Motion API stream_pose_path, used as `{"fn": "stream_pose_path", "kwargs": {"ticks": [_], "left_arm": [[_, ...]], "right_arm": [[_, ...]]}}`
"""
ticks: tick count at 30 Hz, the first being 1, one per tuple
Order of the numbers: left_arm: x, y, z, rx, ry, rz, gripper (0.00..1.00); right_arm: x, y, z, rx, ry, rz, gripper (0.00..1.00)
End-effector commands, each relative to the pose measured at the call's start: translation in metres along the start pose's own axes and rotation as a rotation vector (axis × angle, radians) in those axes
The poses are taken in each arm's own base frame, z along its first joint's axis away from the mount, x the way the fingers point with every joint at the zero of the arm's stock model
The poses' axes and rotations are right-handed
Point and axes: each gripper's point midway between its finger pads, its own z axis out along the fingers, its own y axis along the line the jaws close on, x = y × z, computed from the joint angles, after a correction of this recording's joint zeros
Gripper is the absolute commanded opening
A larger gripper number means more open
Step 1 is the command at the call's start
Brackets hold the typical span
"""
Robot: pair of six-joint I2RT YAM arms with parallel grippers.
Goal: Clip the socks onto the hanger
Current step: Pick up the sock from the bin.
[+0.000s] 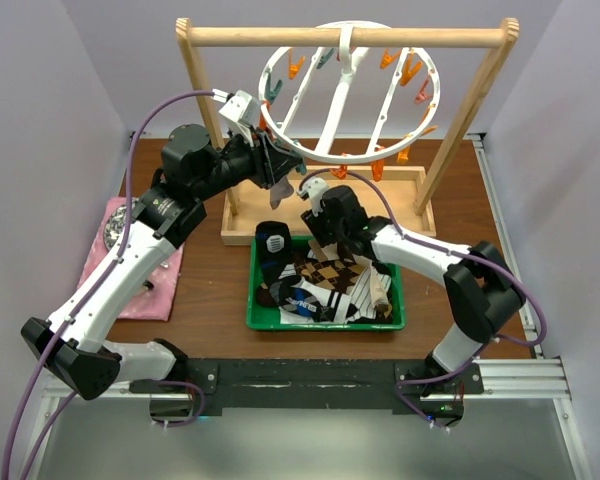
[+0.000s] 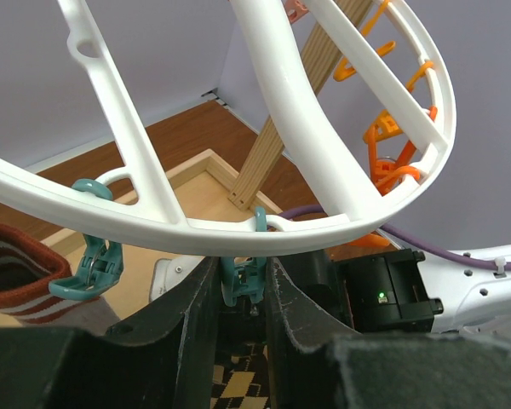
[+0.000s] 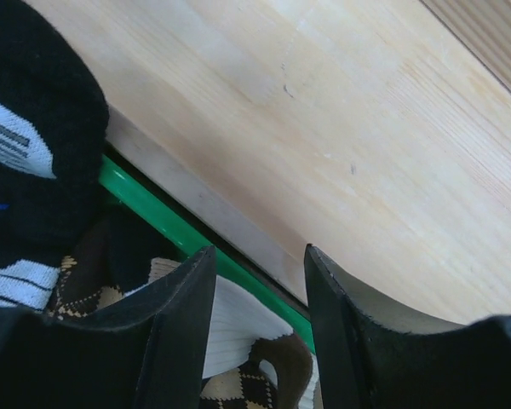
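Nearest the arm bases, a green tray (image 1: 320, 326) sat at the middle of the table's (image 1: 210, 290) near edge. It was heaped with the socks (image 1: 325, 280): brown argyle, black-and-white stripes, and a black one with white and blue at the tray's far-left corner. The right gripper (image 3: 257, 260) hung over the tray's far rim with its jaws apart and nothing between them; the green rim and a pale ribbed sock showed through the gap. A pink cloth (image 1: 165, 290) lay at the table's left edge, partly under the left arm.

Farther back, the left gripper (image 2: 241, 264) was raised to the near-left rim of the hanger (image 1: 332, 112). Its fingers were clamped on both sides of a teal peg (image 2: 243, 285) that hung beneath the rim. Just to the left, a second teal peg (image 2: 89, 268) had a grey sock with a rust-striped cuff (image 2: 21, 273) hanging at it. The hanger hung tilted by its white hook from the round bar of the wooden frame (image 1: 280, 37) at the table's far edge, with orange pegs along its far and right rim.
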Motion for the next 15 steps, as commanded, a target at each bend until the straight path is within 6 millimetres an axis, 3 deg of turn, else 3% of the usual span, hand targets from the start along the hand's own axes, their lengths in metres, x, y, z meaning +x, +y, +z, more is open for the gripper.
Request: {"fn": "stream_pose_path", "kwargs": {"ticks": [1, 8, 15], "left_arm": [[-0.007, -0.010, -0.006, 0.034, -0.018, 0.013, 0.00], [-0.006, -0.008, -0.006, 0.028, -0.014, 0.019, 0.00], [-0.006, -0.010, -0.006, 0.032, -0.014, 0.015, 0.00]], "right_arm": [[-0.022, 0.010, -0.009, -0.095, -0.060, -0.021, 0.50], [-0.006, 0.014, -0.019, -0.176, -0.055, -0.036, 0.46], [0.001, 0.006, -0.013, -0.150, -0.034, -0.041, 0.40]]}}
